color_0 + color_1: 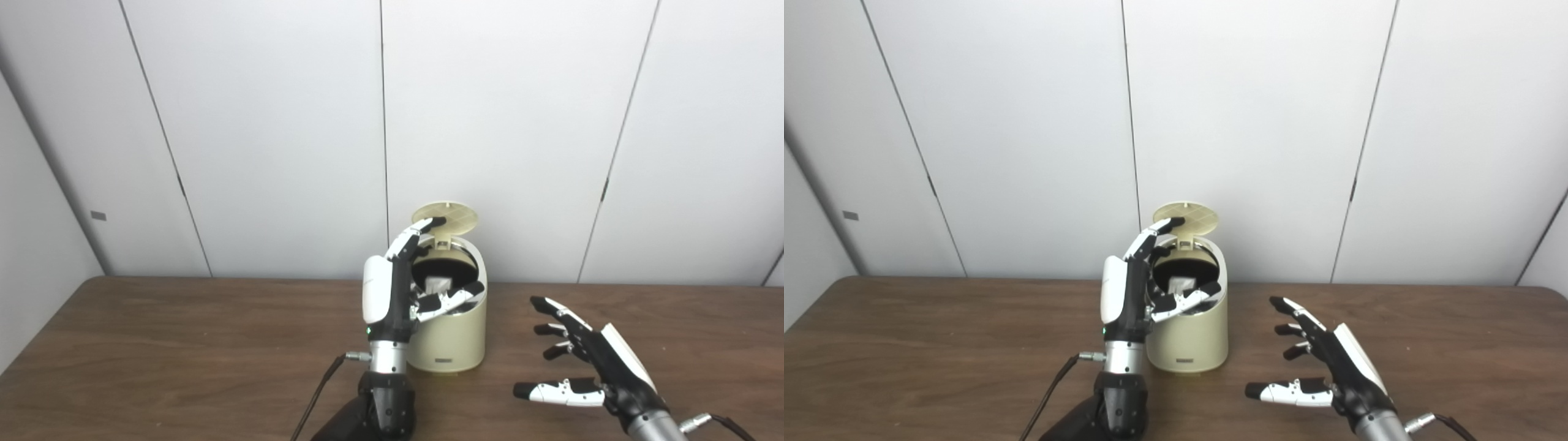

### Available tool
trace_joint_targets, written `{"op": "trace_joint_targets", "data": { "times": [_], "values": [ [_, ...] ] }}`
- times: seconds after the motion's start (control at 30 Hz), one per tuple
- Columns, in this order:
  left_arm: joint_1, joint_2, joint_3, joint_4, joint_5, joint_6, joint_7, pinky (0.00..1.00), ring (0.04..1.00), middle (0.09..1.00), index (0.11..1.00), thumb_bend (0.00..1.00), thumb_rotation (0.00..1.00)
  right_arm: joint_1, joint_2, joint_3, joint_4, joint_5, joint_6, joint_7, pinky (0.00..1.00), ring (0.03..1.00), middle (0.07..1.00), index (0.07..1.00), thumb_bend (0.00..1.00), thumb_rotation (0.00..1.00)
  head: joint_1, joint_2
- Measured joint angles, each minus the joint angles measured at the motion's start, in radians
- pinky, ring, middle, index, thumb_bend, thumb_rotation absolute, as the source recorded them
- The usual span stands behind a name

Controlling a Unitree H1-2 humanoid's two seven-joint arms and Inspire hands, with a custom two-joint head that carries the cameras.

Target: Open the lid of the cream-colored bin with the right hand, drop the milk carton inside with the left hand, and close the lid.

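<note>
Cream-coloured and rounded, the bin (450, 331) stands upright near the middle of a brown wood-grain surface (153, 349), in front of pale wall panels (275, 122). Its round lid (445, 218) is tipped up and back at the rear, leaving the dark mouth uncovered. Inside the mouth a white object shows, which appears to be the milk carton (438, 285); little of it is visible. The left hand (392, 288) is raised upright just beside the bin's left flank, fingers (450, 301) spread apart and holding nothing, the upper ones reaching towards the lid and the lower ones stretched across the opening. The right hand (588, 361) hovers low over the surface, well to the right of the bin, fingers splayed wide and empty.
</note>
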Motion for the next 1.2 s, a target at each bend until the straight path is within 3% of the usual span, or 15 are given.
{"op": "trace_joint_targets", "data": {
  "times": [0.47, 1.2],
  "values": [
    [0.009, 0.006, 0.014, -0.006, -0.01, -0.004, -0.001, 0.69, 0.774, 0.786, 0.77, 0.78, 0.07, 0.0, -0.004, 0.0, 0.001, 0.002, -0.002, 0.003, 0.63, 0.814, 0.909, 0.894, 0.76, 0.29, 0.006, 0.0],
    [0.051, 0.02, 0.017, -0.092, -0.031, -0.001, -0.075, 0.65, 0.757, 0.748, 0.705, 0.77, 0.08, -0.001, -0.004, 0.004, 0.018, 0.008, -0.022, 0.001, 0.63, 0.811, 0.909, 0.895, 0.77, 0.29, 0.011, 0.002]
  ]
}}
